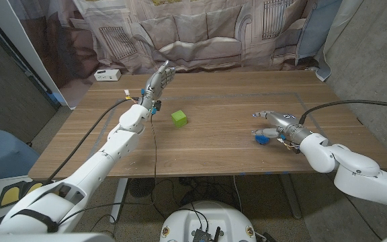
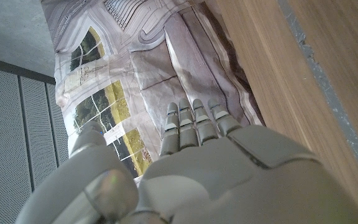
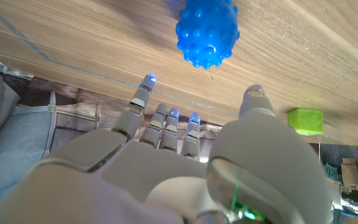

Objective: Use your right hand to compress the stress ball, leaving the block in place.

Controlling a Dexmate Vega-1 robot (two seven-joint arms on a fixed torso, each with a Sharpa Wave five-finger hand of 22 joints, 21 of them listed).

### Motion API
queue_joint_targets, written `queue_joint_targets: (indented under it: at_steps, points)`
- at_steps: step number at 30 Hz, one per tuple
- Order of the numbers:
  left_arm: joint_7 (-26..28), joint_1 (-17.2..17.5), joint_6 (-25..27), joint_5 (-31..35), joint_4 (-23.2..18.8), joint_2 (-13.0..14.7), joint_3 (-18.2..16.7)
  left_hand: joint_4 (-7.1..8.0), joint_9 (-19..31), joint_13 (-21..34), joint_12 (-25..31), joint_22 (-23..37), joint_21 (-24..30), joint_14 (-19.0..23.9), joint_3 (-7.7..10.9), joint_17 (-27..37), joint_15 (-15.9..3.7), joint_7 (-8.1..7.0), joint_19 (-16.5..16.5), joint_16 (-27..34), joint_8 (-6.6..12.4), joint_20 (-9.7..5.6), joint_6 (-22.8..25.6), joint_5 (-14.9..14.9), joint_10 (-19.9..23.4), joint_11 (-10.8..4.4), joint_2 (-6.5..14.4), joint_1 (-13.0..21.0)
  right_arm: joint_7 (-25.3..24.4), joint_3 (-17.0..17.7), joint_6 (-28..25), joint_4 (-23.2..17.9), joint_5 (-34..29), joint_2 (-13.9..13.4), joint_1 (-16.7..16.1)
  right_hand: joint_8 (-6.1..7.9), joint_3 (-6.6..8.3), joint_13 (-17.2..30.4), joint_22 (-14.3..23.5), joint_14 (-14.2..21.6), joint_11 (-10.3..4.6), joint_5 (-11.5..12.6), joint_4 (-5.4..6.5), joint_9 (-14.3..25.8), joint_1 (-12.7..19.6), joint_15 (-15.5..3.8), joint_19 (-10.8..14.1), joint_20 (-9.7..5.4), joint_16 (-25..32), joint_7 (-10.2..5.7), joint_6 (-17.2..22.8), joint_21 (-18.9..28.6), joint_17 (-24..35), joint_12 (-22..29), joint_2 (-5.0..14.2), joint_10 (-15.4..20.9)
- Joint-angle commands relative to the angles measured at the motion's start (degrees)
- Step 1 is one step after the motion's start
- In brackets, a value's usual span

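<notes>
Head view: right hand (image 1: 274,122) with fingers apart, holding nothing, just above the blue stress ball (image 1: 261,138) right of the middle of the surface (image 1: 207,158) | green block (image 1: 179,118) near the middle, well apart from the ball | left hand (image 1: 158,79) raised, fingers spread, holding nothing, toward the far edge.
</notes>
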Motion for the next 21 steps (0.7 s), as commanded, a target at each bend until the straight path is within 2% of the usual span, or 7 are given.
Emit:
queue_joint_targets:
  at_steps: [1, 6, 8, 13, 19, 21]
  points:
    - [0.06, -0.09, 0.19, 0.07, -0.24, 0.31, -0.11, -0.29, 0.29, 0.29, -0.06, 0.08, 0.2, 0.43, 0.1, 0.15, -0.06, 0.02, -0.09, 0.09, 0.16, 0.31, 0.46, -0.15, 0.05, -0.2, 0.15, -0.05, -4.05, 1.71, 3.22, 1.59, 3.01, 2.23, -0.73, 0.48, 0.22, 0.08, 0.08, -0.44, 0.43, -0.1, 0.67, 0.13, -0.96, 0.04, -0.08, -1.33, 0.46, 1.44, 0.53, 0.23, 0.08, 0.6, 0.21, 0.64]
    - [0.07, 0.46, 0.71, -0.12, -1.22, 0.77, -0.19, -0.31, 0.29, 0.29, -0.07, 0.08, 0.2, 0.43, 0.12, 0.15, -0.05, -0.01, -0.08, 0.09, 0.14, 0.29, 0.4, -0.15, 0.05, -0.15, 0.16, -0.06, -4.88, 1.79, 4.71, 2.71, 4.23, 3.55, -0.27, 0.17, 0.27, 0.07, 0.08, -0.56, 0.62, -0.15, 0.93, 0.05, -1.46, 0.02, -0.18, -2.0, 0.49, 1.72, 0.09, 0.29, 0.07, 0.68, 0.63, 0.83]
    - [0.2, 0.9, 1.04, -0.12, -1.87, 1.11, -0.21, -0.31, 0.29, 0.29, -0.05, 0.08, 0.22, 0.44, 0.13, 0.15, -0.05, 0.01, -0.04, 0.09, 0.12, 0.27, 0.37, -0.15, 0.08, -0.14, 0.16, -0.06, -5.28, 2.09, 5.62, 3.31, 5.41, 4.35, -0.12, -0.1, 0.55, 0.06, 0.05, -0.51, 1.01, -0.19, 1.01, -0.05, -1.64, -0.05, -0.09, -3.38, 0.55, 2.18, -0.19, 0.4, -0.01, 0.69, 1.27, 0.84]
    - [0.63, 1.82, 1.24, -0.19, -2.95, 1.78, -0.61, -0.32, 0.29, 0.29, -0.03, 0.08, 0.28, 0.45, 0.14, 0.15, -0.06, 0.04, 0.12, 0.1, 0.12, 0.28, 0.37, -0.15, 0.14, 0.0, 0.16, -0.06, -7.34, 2.68, 6.98, 4.29, 6.23, 5.72, -0.19, -0.36, 1.0, 0.04, -0.02, -0.57, 1.65, -0.25, 0.71, -0.15, -1.32, -0.09, -0.15, -4.44, 0.5, 3.03, -0.45, 0.42, -0.19, 0.71, 1.78, 0.82]
    - [0.89, 2.33, 1.3, -0.21, -3.65, 2.04, -0.78, -0.34, 0.29, 0.29, -0.09, 0.08, 0.29, 0.45, 0.16, 0.15, -0.05, 0.09, 0.17, 0.1, 0.15, 0.23, 0.42, -0.15, -0.02, -0.01, 0.15, -0.07, -8.55, 3.09, 8.72, 5.49, 7.28, 7.08, 0.35, -0.47, 1.59, -0.05, -0.14, -0.3, 2.54, -0.44, 0.16, -0.3, -0.89, 0.25, 0.16, -4.86, 0.51, 5.96, -0.15, 0.53, -0.55, 0.82, 2.25, 1.19]
    - [0.73, 2.39, 1.4, -0.31, -3.75, 2.03, -0.7, -0.34, 0.29, 0.29, -0.09, 0.08, 0.29, 0.47, 0.16, 0.15, -0.07, 0.06, 0.18, 0.11, 0.14, 0.24, 0.4, -0.16, -0.02, 0.07, 0.15, -0.07, -9.28, 3.27, 10.22, 6.48, 8.03, 7.88, 0.66, -0.52, 1.68, -0.08, -0.17, -0.32, 2.93, -0.49, 0.07, -0.34, -0.87, 0.45, 0.22, -4.84, 0.49, 6.45, -0.13, 0.55, -0.63, 0.87, 2.31, 1.37]
